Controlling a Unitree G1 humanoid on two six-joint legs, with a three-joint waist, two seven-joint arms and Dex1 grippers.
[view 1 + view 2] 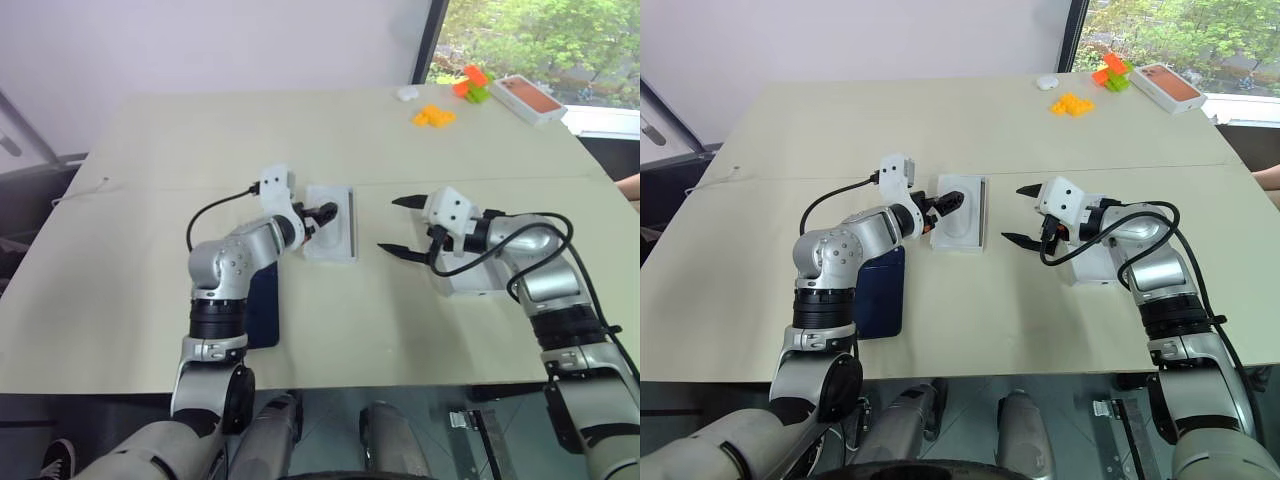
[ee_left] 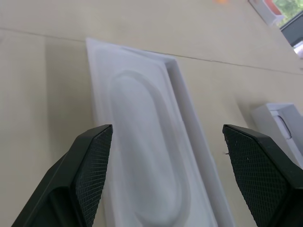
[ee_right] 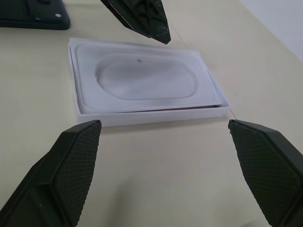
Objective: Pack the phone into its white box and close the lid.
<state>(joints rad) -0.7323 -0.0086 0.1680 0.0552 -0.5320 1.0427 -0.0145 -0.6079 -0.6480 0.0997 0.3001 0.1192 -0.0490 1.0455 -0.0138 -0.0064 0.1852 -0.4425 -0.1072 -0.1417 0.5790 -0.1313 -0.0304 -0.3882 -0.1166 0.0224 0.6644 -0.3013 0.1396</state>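
Cardboard white box (image 3: pixel 142 116) cradles an oval-dished insert (image 3: pixel 147 80); both tools (image 1: pixel 940 207) (image 1: pixel 1022 213) gape wide.

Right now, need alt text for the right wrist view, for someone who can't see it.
A shallow white box lies on a beige table, with a flat white insert with an oval recess in it. The right gripper hangs open in front of it, the left gripper's fingers reach in from beyond, and a dark phone lies at the far corner.
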